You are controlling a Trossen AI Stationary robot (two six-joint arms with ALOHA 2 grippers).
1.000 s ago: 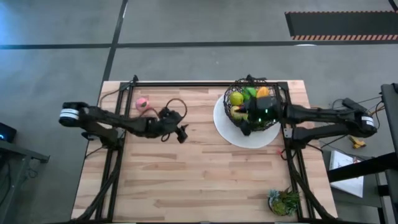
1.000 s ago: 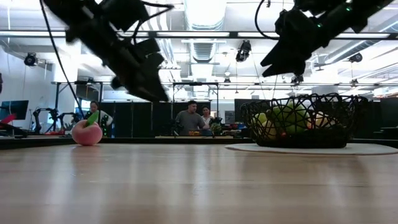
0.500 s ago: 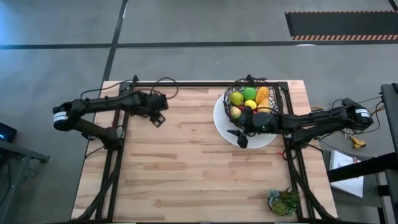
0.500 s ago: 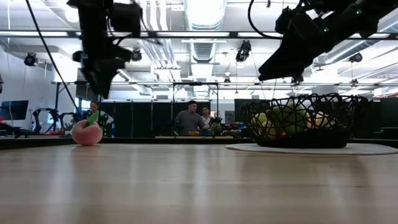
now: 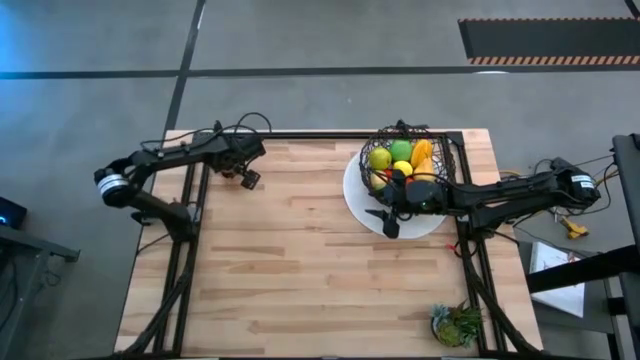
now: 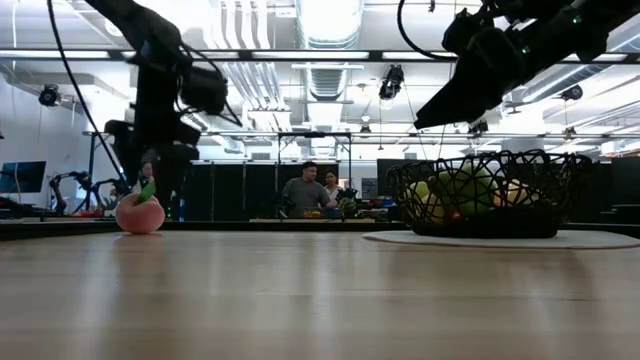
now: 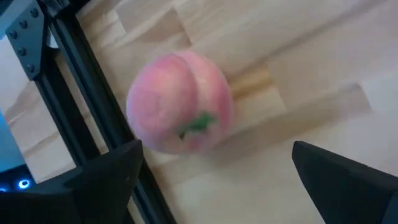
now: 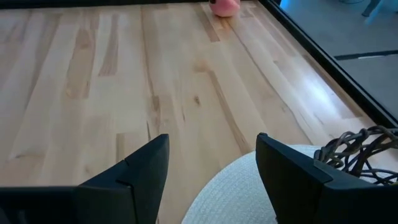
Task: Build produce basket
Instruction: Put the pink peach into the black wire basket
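Note:
A pink peach (image 7: 180,102) lies on the wooden table near its far left corner and also shows in the low view (image 6: 140,213). In the high view my left arm hides it. My left gripper (image 7: 214,158) hangs just above the peach, pointing steeply down. It is open, with one finger on each side and clear of the fruit. The dark wire basket (image 5: 412,168) stands on a white round plate (image 5: 352,195) at the far right and holds lemons, a green apple and an orange piece. My right gripper (image 8: 211,174) hovers open over the plate's near left rim, holding nothing.
A black frame rail (image 7: 81,74) runs close beside the peach along the table's left edge. A leafy plant tuft (image 5: 455,322) sits at the near right corner. The table's middle and near left (image 5: 300,270) are bare wood. People (image 6: 305,190) stand in the room behind.
My left gripper has swung from the middle of the table toward the far left corner, tipping from nearly level to steeply downward, and now stands over the peach. My right gripper drew back a little from above the basket toward the near edge, then kept still. The peach has not moved.

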